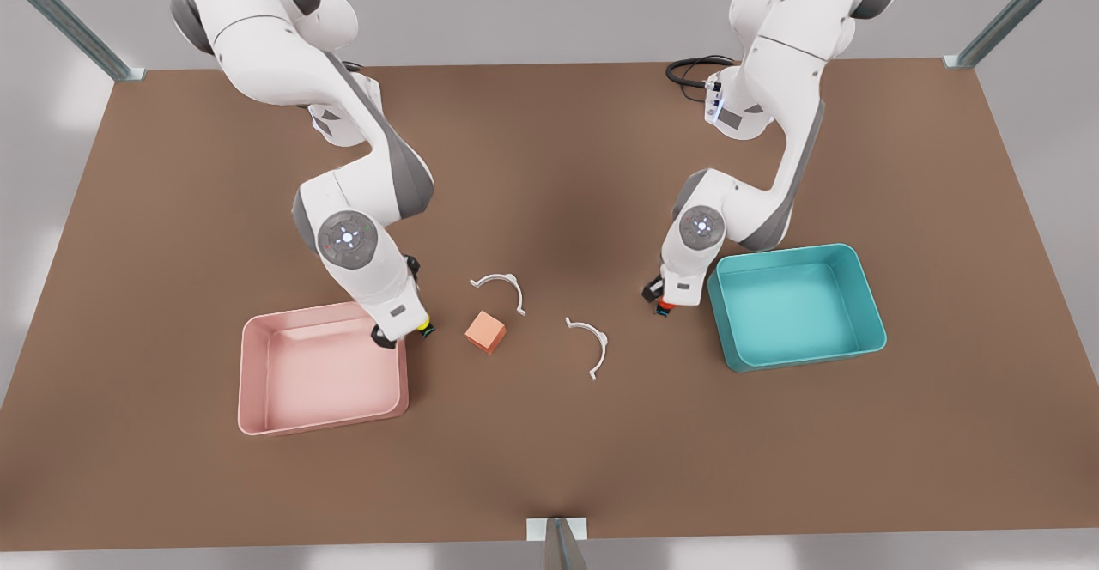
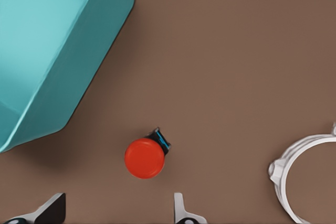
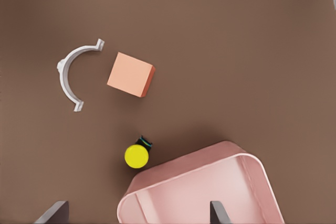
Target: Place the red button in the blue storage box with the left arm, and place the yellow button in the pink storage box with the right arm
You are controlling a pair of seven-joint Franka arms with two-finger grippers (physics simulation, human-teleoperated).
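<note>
The red button (image 1: 664, 307) (image 2: 144, 158) stands on the brown table just off the near corner of the blue storage box (image 1: 859, 295) (image 2: 47, 51). My left gripper (image 1: 659, 298) (image 2: 116, 212), on the front view's right, hovers right over that button, open, its fingertips (image 2: 52, 209) straddling it from above. The yellow button (image 1: 424, 326) (image 3: 137, 155) stands against the outer corner of the pink storage box (image 1: 258, 381) (image 3: 184, 174). My right gripper (image 1: 402, 335) (image 3: 136, 212), on the front view's left, hangs open over that corner and the button.
A salmon-orange cube (image 1: 485, 331) (image 3: 130, 74) lies between the two arms. Two white curved clips (image 1: 500, 283) (image 1: 594, 342) lie near it; one clip (image 2: 286, 169) is close to the red button. A black cable (image 1: 691, 72) lies at the back.
</note>
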